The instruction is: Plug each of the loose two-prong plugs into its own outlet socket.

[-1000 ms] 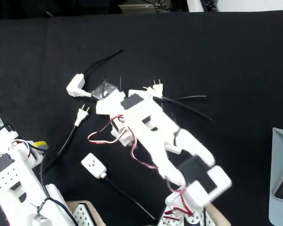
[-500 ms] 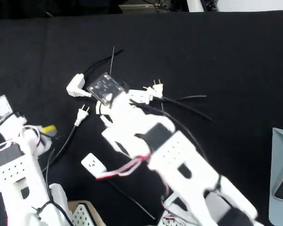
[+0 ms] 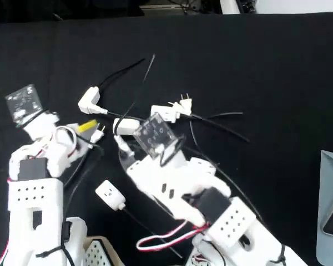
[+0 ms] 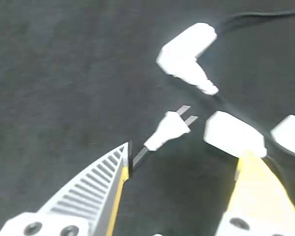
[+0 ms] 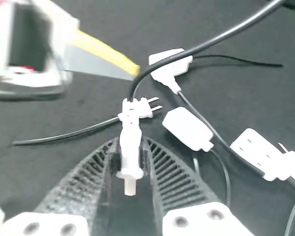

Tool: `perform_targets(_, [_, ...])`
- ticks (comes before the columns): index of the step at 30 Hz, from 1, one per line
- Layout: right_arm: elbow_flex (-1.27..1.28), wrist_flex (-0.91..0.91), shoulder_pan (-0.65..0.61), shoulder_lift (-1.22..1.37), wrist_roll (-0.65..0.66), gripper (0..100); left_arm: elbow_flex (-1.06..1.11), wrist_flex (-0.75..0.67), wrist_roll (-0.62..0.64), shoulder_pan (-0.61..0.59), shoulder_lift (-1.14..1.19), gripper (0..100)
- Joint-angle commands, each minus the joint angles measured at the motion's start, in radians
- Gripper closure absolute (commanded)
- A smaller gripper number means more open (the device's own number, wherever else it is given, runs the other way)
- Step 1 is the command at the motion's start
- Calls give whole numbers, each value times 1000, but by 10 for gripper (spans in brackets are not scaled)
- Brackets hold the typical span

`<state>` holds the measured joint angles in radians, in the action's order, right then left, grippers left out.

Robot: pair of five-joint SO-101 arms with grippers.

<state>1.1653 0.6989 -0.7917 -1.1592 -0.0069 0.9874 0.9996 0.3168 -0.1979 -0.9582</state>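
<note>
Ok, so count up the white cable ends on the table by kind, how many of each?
Two-prong plugs, prongs showing: 2
Socket blocks: 3
Angled connector: 1
White piece held in the right arm's jaws, kind unclear: 1
Total: 7

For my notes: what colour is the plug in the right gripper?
The plug is white; the right wrist view shows it best.

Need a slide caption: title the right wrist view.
Right gripper shut on a white connector, two-prong plug just beyond it.
</note>
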Motion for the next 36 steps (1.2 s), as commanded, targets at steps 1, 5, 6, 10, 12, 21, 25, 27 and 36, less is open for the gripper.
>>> perform_targets(1, [21,-26,-25,-67,-9,986,-82,-8,29,142,-15,664])
perform_targets(5, [48,-25,-23,-99,-5,986,-85,-8,29,234,-15,664])
perform_targets(6, [54,-25,-21,-101,-5,985,-85,-6,29,249,-15,664])
perform_targets(10, [56,-25,-18,-94,-5,985,-111,77,26,309,-54,664])
perform_targets(12, [56,-25,-17,-94,-5,985,-130,124,25,338,-104,664])
perform_targets(21, [56,-23,23,-94,-9,985,-73,178,-101,371,-356,664])
perform_targets(25, [54,-8,23,-94,-9,985,-48,184,-106,352,-356,664])
perform_targets(27, [50,14,23,-99,-9,985,-47,184,-106,325,-350,664])
perform_targets(36, [35,34,149,-96,-3,985,-82,293,-364,74,-267,660])
